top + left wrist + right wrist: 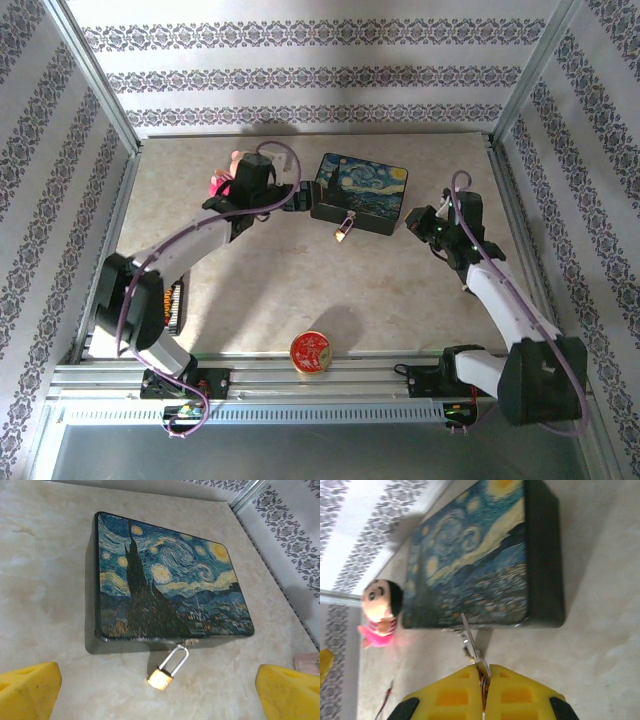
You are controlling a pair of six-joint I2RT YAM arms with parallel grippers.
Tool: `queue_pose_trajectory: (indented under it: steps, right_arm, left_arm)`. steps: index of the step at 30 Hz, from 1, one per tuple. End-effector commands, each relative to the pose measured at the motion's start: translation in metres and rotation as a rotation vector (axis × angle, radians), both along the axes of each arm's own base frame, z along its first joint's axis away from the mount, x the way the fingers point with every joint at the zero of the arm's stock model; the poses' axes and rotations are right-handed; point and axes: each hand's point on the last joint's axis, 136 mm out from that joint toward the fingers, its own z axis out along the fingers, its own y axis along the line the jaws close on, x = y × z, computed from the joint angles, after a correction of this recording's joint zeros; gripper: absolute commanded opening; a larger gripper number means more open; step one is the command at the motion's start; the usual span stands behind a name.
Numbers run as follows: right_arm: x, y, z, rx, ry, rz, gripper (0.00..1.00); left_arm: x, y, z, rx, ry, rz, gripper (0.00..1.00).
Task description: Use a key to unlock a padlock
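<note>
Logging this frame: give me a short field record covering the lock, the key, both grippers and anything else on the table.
padlock: brass, shackle through the clasp of the painted box, body on the table
key: thin, silvery, pointing toward the box
left gripper: open, holding nothing, beside the box's left end
right gripper: shut on key, right of the box, apart from padlock
other: round tin near the front edge; pink doll by the left gripper
status: key not yet in padlock
</note>
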Motion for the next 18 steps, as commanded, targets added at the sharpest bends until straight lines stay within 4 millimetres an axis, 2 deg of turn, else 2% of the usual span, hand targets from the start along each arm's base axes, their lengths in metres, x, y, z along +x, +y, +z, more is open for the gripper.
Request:
queue_pose_trajectory:
  steps: [1,5,10,13,18]
  right_arm:
    - [0.016,-0.020,-0.013,-0.103,0.046,-0.036,0.00]
    - [0.038,-0.030,-0.028,-0.145,0.072,-0.055,0.00]
    - [0.063,-0.038,-0.046,-0.170,0.099,-0.073,0.00]
    - [0.076,-0.039,-0.058,-0.176,0.120,-0.071,0.00]
    - [0.097,-0.034,-0.074,-0.154,0.144,-0.045,0.00]
  left_arm:
    - [0.026,-0.014,0.003,-0.038,-0.033,-0.005,0.99]
    - [0.049,-0.025,-0.029,-0.004,0.030,-0.011,0.99]
    - [0.071,-0.024,-0.058,0.082,0.062,0.014,0.99]
    - [0.078,-0.024,-0.073,0.120,0.083,0.015,1.00]
    - [0.085,-0.025,-0.090,0.145,0.105,0.019,0.93]
